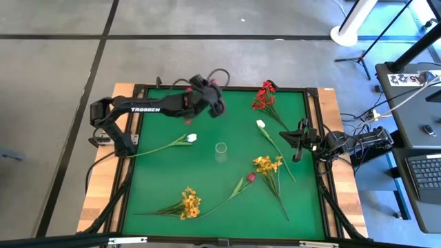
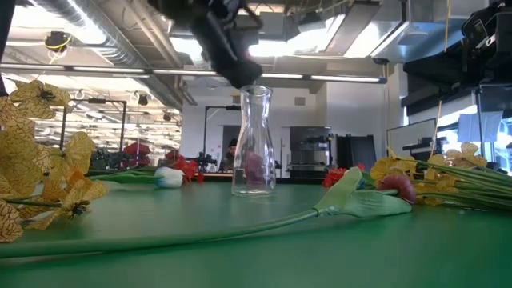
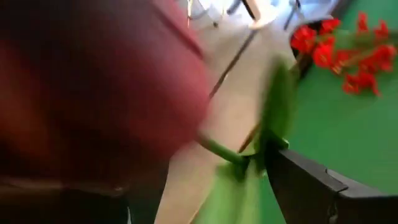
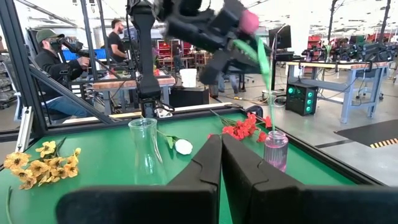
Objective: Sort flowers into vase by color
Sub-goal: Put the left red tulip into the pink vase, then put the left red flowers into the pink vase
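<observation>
My left gripper (image 1: 212,102) (image 4: 217,37) hovers open near the table's far edge, above a small pink vase (image 4: 275,149). A dark magenta tulip (image 4: 249,22) rises beside it, its green stem curving down into that vase. A clear glass vase (image 1: 221,151) stands empty mid-table. Lying flat on the green mat are two white tulips (image 1: 191,138) (image 1: 260,124), two red sprays (image 1: 264,96), two yellow sprays (image 1: 267,164) (image 1: 189,202) and a magenta tulip (image 1: 251,177). My right gripper (image 1: 298,148) (image 4: 222,138) waits shut at the right edge. My left gripper has its jaws apart around the magenta tulip's stem just below the bud (image 3: 231,153). The stem runs close by one finger (image 3: 298,180); whether they touch I cannot tell. The blurred bud (image 3: 93,87) hides the other finger. The stem's lower end (image 4: 271,124) stands in the pink vase.
A black frame (image 1: 313,124) rims the green mat. Cables and the right arm's base (image 1: 344,143) sit past the right edge. People work at benches (image 4: 56,68) beyond the table's left side. A magenta tulip's stem lies between the clear vase and the near edge.
</observation>
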### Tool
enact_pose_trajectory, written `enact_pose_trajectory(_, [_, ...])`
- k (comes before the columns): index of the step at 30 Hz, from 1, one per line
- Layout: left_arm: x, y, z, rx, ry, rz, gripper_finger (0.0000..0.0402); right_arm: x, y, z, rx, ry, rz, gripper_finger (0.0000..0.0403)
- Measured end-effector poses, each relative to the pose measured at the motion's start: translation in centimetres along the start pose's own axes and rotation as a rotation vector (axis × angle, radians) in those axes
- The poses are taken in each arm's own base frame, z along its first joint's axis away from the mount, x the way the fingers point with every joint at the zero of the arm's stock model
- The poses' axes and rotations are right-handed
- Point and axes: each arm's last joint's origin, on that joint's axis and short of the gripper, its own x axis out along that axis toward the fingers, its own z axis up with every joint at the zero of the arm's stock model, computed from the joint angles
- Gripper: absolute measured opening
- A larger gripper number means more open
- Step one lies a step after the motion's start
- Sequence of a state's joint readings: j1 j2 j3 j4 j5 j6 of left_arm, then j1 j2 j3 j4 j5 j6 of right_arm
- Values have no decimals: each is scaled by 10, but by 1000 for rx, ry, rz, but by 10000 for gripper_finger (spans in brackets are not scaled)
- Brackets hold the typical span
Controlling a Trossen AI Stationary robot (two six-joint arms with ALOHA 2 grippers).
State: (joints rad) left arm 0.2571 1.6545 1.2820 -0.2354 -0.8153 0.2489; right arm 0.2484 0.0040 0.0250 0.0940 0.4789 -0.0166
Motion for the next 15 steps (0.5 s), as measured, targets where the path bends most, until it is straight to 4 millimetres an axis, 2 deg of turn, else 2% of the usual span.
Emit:
enact_pose_trajectory(5, [-30, 8, 8, 11, 24, -27, 257, 0, 0, 0, 0, 0, 1, 14])
enact_pose_trajectory(9, [-55, 19, 7, -10, 30, 68, 257, 0, 0, -1, -6, 11, 0, 14])
enact_pose_trajectory(15, [-87, 38, 13, -84, -50, 64, 256, 0, 0, -3, -16, 31, 1, 14])
